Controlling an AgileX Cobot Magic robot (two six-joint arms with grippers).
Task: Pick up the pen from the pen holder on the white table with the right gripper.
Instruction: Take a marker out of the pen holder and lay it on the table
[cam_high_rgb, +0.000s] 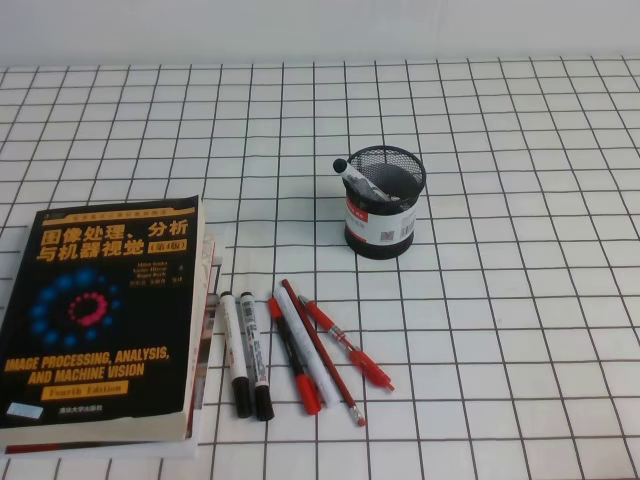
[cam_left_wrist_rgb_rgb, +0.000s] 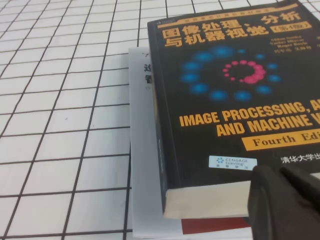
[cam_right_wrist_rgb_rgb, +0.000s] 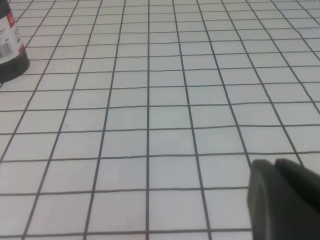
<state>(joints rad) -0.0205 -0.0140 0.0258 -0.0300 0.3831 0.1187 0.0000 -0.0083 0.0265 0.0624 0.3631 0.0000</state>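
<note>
Exterior high: you're seeing the pen leaning inside the pen holder on the bench, silver-grey body, dark tip poking over the left rim. No gripper is showing here.

Left wrist: left gripper is hovering over the book; can't tell if it's released.

Right wrist: right gripper is sitting low right, holder far upper left, well apart. Jaw state: can't tell.

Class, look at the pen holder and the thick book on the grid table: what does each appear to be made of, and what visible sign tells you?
The pen holder looks like black wire mesh, probably metal: its wall shows a fine see-through weave, with a paper-like label.

The book seems paper with a glossy printed cover: light sheen on the black front, pale page edges visible.
</note>
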